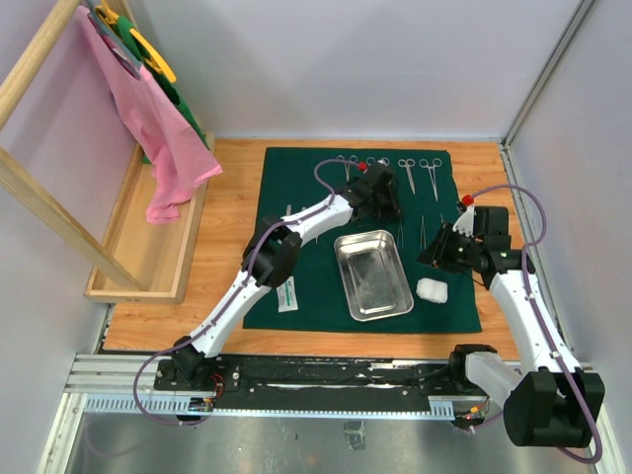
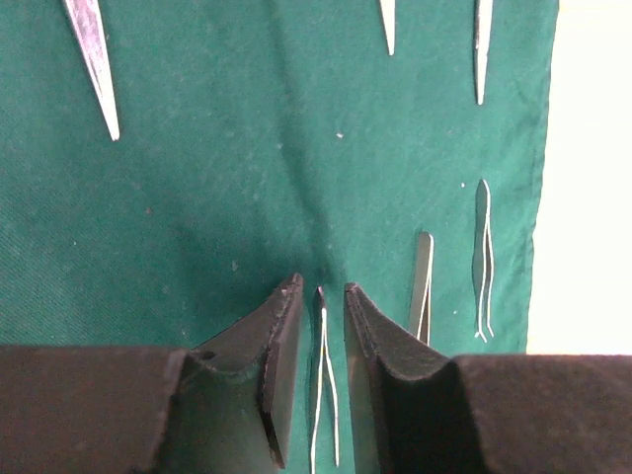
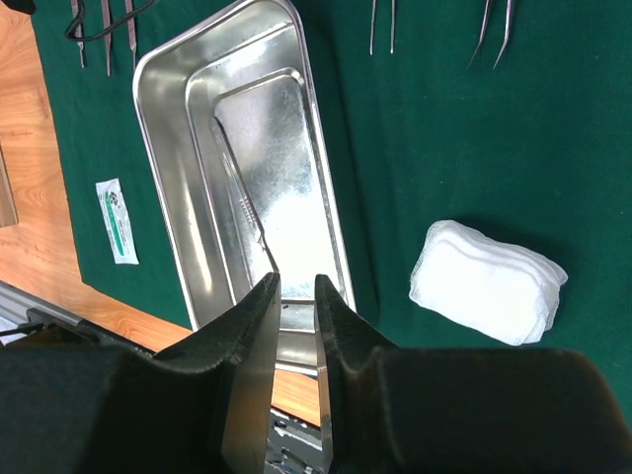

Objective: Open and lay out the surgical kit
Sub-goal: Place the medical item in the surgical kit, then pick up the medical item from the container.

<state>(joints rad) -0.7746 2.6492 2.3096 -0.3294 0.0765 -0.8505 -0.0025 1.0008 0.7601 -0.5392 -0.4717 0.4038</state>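
The dark green cloth [image 1: 296,197] lies spread flat on the wooden table. On it are the steel tray [image 1: 348,279], a white gauze wad [image 1: 432,289], a small white packet [image 1: 287,294] and clamps [image 1: 407,173] in a row at the far edge. My left gripper [image 2: 321,286] is low over the cloth and narrowly open. Slim tweezers [image 2: 323,375] lie loose on the cloth between its pads, and two more tweezers [image 2: 423,286] lie to the right. My right gripper [image 3: 294,279] hovers narrowly open and empty over the cloth just right of the tray. A thin instrument [image 3: 242,197] lies in the tray.
A wooden rack with a pink cloth [image 1: 163,128] and a wooden box [image 1: 148,237] stand at the left. Grey enclosure walls close in the back and right sides. The gauze [image 3: 489,281] lies near my right gripper, and bare wood [image 1: 232,197] borders the cloth.
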